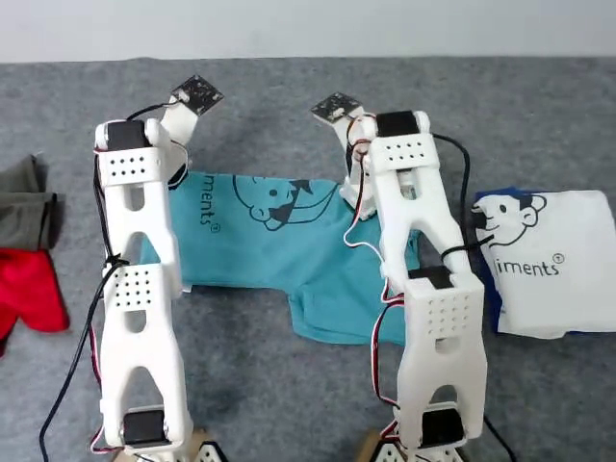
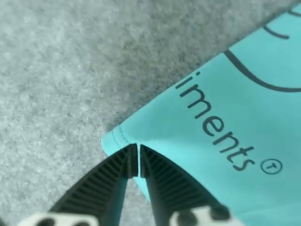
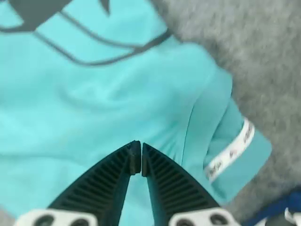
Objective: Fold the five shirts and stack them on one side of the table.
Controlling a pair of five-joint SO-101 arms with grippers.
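The teal shirt (image 1: 289, 250) lies part-folded mid-table between the arms. The left gripper (image 2: 135, 162) is closed at its hemmed corner, and the right gripper (image 3: 137, 157) is closed over its body. The cloth looks light and limp; corners and hems likely give the surest hold.

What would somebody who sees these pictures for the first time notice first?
The teal shirt, spread in the middle of the grey table, draws the eye first. The left gripper is shut at the shirt's printed corner, and the right gripper is shut near its collar. A folded white shirt lies on the right, with a red shirt and a grey shirt at the left edge.
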